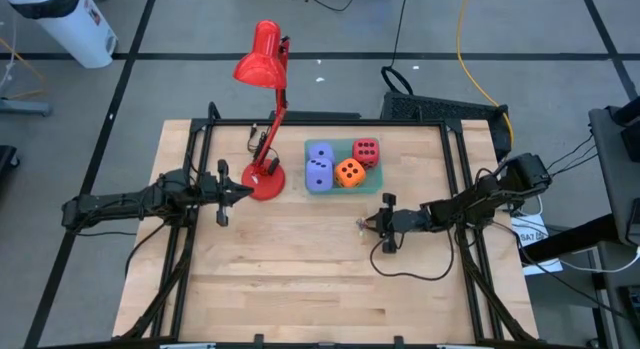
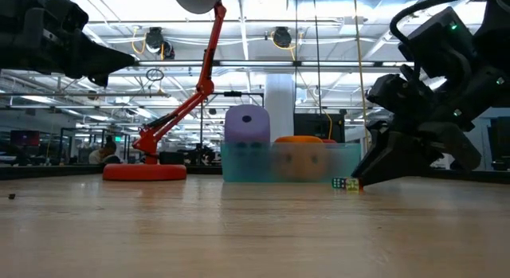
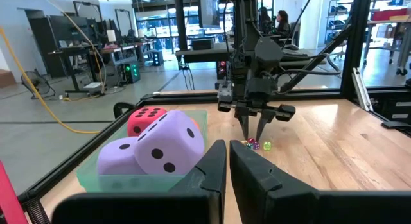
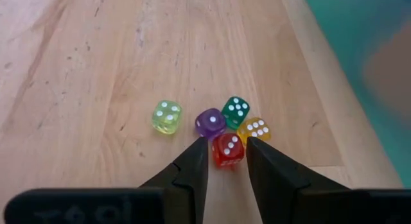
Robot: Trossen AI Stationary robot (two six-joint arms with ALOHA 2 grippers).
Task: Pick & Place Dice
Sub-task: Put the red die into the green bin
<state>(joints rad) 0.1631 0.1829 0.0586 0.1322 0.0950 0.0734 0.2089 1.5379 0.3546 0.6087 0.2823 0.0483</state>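
Five small translucent dice lay clustered on the surface [image 1: 300, 279], just in front of the green tray [image 3: 96, 179] that held the large soft cubes [image 3: 168, 147]. The right gripper [image 4: 226, 161] stood low over the cluster, its jaws narrow, straddling the red die [image 4: 227, 149]; contact could not be confirmed. The purple die [image 4: 210, 122], green die [image 4: 236, 111] and yellow die [image 4: 254, 129] crowded it; the lime die [image 4: 167, 116] sat slightly apart. Judged hard, light and slick, the red die wants flat opposite faces. The left gripper [image 3: 226, 176], jaws closed and empty, waited beside the red lamp.
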